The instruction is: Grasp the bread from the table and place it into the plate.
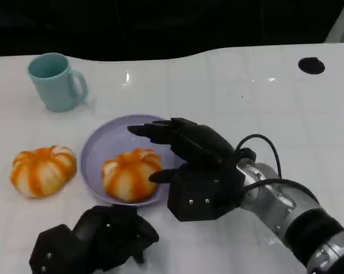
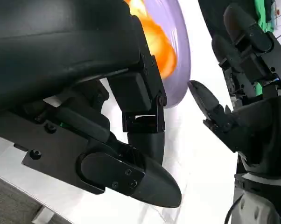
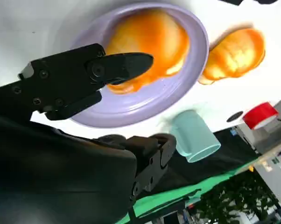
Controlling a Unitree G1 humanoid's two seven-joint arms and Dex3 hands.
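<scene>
No text, label, brand, number or sign can be read on anything in these views.

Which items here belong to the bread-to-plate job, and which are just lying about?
Part of the job:
bread in the plate
purple plate
right hand, open beside the plate

Lying about:
second bread on the table, left of the plate
teal mug
left hand, idle
</scene>
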